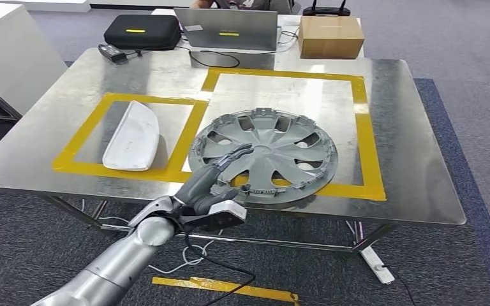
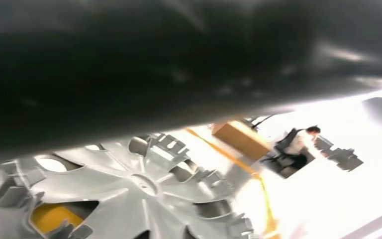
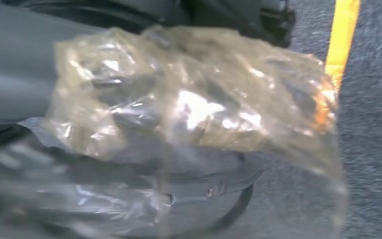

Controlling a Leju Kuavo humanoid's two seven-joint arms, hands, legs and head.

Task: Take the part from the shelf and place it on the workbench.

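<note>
The part, a grey wheel cover (image 1: 268, 155), lies inner side up on the steel workbench (image 1: 408, 159). It sits in the larger yellow-taped frame (image 1: 360, 95), with its near rim over the tape. My left hand (image 1: 220, 175) reaches over the cover's near-left rim, fingers stretched out flat above the spokes; the thumb is held apart below them. From the left wrist, the cover (image 2: 129, 184) appears close beneath the blurred dark hand. My right hand (image 3: 179, 114) hangs over the carpet, wrapped in clear plastic, its fingers blurred.
A white curved part (image 1: 134, 136) lies in the smaller taped frame. At the table's far edge stand a laptop (image 1: 226, 29), a black case (image 1: 142, 30) and a cardboard box (image 1: 330, 36). A power strip (image 1: 378, 264) and cables lie on the floor underneath.
</note>
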